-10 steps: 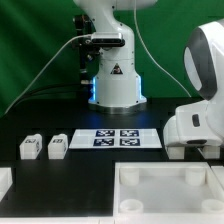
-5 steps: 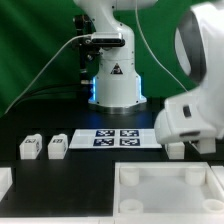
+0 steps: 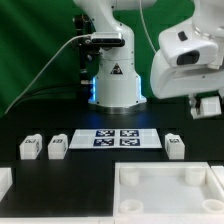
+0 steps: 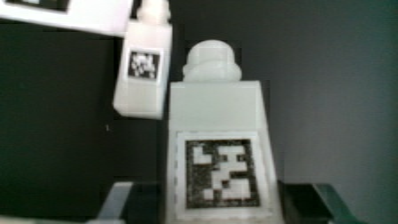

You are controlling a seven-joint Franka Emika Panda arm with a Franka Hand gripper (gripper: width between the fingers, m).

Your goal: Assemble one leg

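My gripper is shut on a leg, a white block with a rounded peg end and a black-and-white tag. In the exterior view the gripper holds this leg well above the table at the right. A second leg lies on the black table below it and also shows in the wrist view. Two more legs lie side by side at the exterior view's left.
The marker board lies in the middle of the table before the arm's base. The large white square piece with corner sockets fills the front right. Another white part sits at the front left edge.
The arm has risen from low over the table at the right to well above it, carrying a leg. The leg on the table beneath it has come into sight.
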